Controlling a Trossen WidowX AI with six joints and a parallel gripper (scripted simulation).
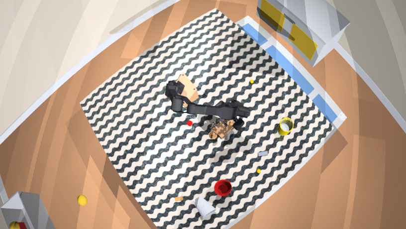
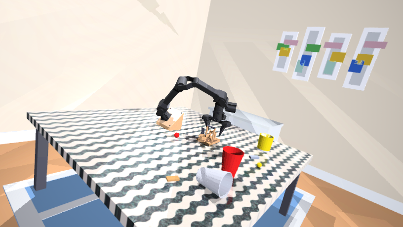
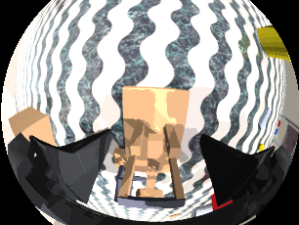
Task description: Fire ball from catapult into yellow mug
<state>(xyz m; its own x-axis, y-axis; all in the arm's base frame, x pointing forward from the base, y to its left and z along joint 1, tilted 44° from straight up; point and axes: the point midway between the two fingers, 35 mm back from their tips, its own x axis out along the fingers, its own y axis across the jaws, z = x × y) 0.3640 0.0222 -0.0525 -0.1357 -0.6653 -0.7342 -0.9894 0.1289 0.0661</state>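
The wooden catapult (image 1: pixel 225 129) (image 2: pixel 208 140) (image 3: pixel 156 105) stands mid-table, its round cup end facing away from the yellow mug. No ball shows in it. My gripper (image 2: pixel 214 130) (image 3: pixel 157 137) is open and empty, pointing down just above the catapult, one finger on either side. The red ball (image 1: pixel 189 123) (image 2: pixel 176 134) lies on the table between the arm's base and the catapult. The yellow mug (image 1: pixel 285 130) (image 2: pixel 265 143) (image 3: pixel 274 43) stands upright toward the right edge. Small yellow balls lie at the back (image 1: pixel 252 81) and front right (image 1: pixel 258 171) (image 2: pixel 259 165).
A red cup (image 1: pixel 223 187) (image 2: pixel 231 160) stands upright beside a white cup (image 1: pixel 204 207) (image 2: pixel 214 181) on its side. A thin orange block (image 1: pixel 178 198) (image 2: pixel 172 178) and a grey piece (image 1: pixel 262 153) (image 2: pixel 254 157) lie flat. The arm's wooden base (image 1: pixel 187 88) (image 2: pixel 176 121) (image 3: pixel 31 124) is behind the red ball.
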